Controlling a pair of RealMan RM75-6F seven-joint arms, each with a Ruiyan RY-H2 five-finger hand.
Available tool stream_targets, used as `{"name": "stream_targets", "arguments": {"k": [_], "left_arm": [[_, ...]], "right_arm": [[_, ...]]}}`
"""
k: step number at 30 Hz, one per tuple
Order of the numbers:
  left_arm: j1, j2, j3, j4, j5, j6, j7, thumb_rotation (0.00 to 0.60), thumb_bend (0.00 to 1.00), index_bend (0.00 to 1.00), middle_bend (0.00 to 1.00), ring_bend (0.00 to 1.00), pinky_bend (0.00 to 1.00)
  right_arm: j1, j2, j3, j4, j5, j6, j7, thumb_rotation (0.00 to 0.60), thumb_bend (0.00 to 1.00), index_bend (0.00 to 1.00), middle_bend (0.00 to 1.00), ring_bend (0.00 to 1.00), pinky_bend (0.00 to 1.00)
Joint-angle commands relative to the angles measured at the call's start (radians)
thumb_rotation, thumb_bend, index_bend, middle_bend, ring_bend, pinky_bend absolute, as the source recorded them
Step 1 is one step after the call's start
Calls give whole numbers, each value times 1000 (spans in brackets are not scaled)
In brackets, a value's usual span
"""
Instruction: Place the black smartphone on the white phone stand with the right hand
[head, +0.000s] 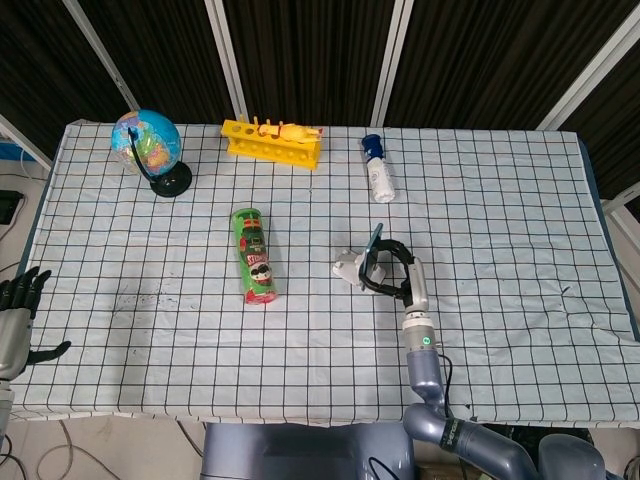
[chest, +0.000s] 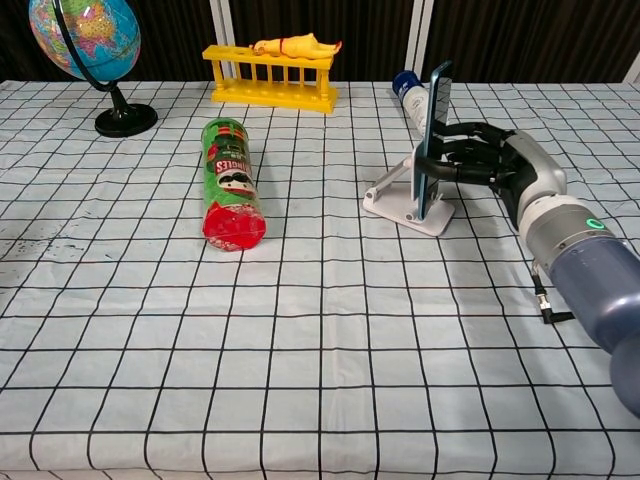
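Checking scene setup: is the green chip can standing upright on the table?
No, the green chip can lies on its side on the checked cloth, red end toward the camera.
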Motion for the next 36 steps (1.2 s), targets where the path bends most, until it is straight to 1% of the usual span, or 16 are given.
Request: {"name": "stream_targets", "arguments": {"k": [1, 5, 7, 9, 14, 16, 18, 22, 24, 26, 31, 33, 36], "left_arm": [[0, 0, 0, 0, 0, 0, 0, 600, 0, 0, 0, 0, 0], [0, 0, 0, 0, 1, 1, -2, 600, 0, 0, 0, 0, 0], [0, 0, 0, 1, 1, 1, -3, 600, 0, 0, 0, 0, 0], [0, 0, 0, 1, 2, 1, -4, 600, 0, 0, 0, 0, 0], [0, 0, 0, 2, 2, 1, -5, 600, 0, 0, 0, 0, 0], [0, 0, 0, 2, 2, 1, -4, 600, 0, 0, 0, 0, 0], [0, 0, 0, 2, 3, 1, -5, 600, 0, 0, 0, 0, 0], [0, 0, 0, 2, 2, 2, -5, 600, 0, 0, 0, 0, 0], [0, 0, 0, 3, 3, 2, -5, 600, 0, 0, 0, 0, 0], [0, 0, -1, 3, 2, 2, -5, 600, 0, 0, 0, 0, 0], [0, -1, -1, 3, 3, 3, -6, 600, 0, 0, 0, 0, 0], [0, 0, -1, 3, 3, 3, -6, 600, 0, 0, 0, 0, 0], [0, -1, -1, 3, 4, 5, -7, 600, 0, 0, 0, 0, 0]], "right_arm": [[1, 1, -4, 1, -4, -3, -2, 600, 170, 643, 605, 180, 154], [0, 2, -8, 0, -4, -8, -5, 600, 109, 604, 571, 154, 154], [-1, 3, -9, 0, -3, -11, -8, 600, 96, 579, 520, 142, 153], [0, 4, -10, -1, -2, -14, -12, 600, 80, 544, 433, 130, 153], [0, 8, -10, -7, 1, -21, -20, 600, 55, 500, 398, 118, 153], [1, 9, -8, -9, 1, -21, -22, 600, 42, 457, 377, 106, 153], [0, 11, -8, -12, 2, -22, -24, 600, 25, 369, 345, 86, 153], [0, 15, -7, -19, 1, -20, -29, 600, 2, 243, 291, 49, 152], [-1, 17, -8, -25, 1, -21, -33, 600, 0, 160, 266, 31, 152], [-1, 19, -9, -29, 0, -21, -37, 600, 0, 111, 244, 16, 152], [-4, 24, -11, -39, 4, -23, -48, 600, 0, 56, 190, 1, 150], [-5, 28, -15, -43, 3, -25, -52, 600, 0, 22, 131, 0, 145], [-8, 36, -18, -56, 0, -29, -54, 600, 0, 0, 70, 0, 143]]}}
